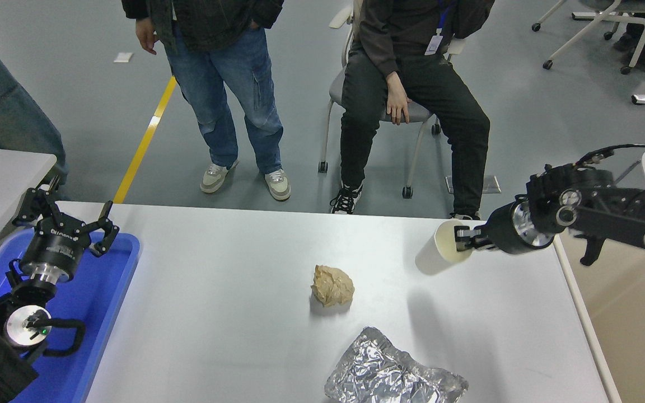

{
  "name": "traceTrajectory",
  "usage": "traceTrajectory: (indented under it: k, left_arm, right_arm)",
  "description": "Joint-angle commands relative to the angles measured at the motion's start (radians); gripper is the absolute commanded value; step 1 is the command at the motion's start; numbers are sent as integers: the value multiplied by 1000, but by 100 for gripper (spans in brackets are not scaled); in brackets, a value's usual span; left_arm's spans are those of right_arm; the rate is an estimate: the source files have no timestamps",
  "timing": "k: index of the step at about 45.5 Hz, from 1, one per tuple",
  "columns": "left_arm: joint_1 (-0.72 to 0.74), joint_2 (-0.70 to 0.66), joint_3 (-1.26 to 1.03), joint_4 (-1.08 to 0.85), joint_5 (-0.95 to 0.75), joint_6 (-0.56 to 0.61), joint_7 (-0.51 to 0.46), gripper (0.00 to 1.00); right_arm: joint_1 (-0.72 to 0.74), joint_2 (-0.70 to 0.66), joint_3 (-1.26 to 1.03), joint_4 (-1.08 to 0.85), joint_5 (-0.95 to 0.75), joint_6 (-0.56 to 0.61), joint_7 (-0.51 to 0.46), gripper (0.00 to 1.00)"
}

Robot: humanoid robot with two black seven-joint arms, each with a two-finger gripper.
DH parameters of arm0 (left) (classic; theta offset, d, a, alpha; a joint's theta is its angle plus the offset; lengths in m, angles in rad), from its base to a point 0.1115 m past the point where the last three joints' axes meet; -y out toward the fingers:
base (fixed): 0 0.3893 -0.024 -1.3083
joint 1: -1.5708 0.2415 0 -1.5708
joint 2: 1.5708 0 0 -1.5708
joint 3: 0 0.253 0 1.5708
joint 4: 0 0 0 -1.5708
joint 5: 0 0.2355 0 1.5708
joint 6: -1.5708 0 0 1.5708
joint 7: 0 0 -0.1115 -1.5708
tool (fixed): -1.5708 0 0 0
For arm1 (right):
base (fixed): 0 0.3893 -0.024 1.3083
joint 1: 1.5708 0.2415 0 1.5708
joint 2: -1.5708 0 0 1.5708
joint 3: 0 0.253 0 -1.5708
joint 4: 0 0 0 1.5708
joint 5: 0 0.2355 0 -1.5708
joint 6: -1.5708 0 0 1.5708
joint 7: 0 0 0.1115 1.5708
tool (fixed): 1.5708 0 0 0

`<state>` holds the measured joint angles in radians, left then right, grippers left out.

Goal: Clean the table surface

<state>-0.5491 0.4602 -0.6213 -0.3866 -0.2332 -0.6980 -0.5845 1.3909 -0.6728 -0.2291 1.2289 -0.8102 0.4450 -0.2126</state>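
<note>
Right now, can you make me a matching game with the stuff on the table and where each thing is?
Things:
1. paper cup
2. brown paper ball
3. foil sheet
4. left gripper

Places:
A. over the blue tray
B. table's near edge
C. held tilted in the right gripper, off the table
D. middle of the table

Pairs: 1-C, 2-D, 3-B, 4-A
</note>
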Motion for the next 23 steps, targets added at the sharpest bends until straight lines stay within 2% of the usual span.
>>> traceTrajectory:
  k: [1, 6, 23]
  left_arm:
    - [0, 0, 0, 0, 0, 0, 0, 100]
    - [0, 0, 0, 0, 0, 0, 0, 100]
    - [0, 0, 0, 0, 0, 0, 0, 100]
  right_arm:
    - [76, -113, 59, 87, 11, 95, -1, 0]
    - [76, -136, 88, 99, 12, 107, 1, 0]
    - [114, -257, 181, 150, 14, 294, -1, 0]
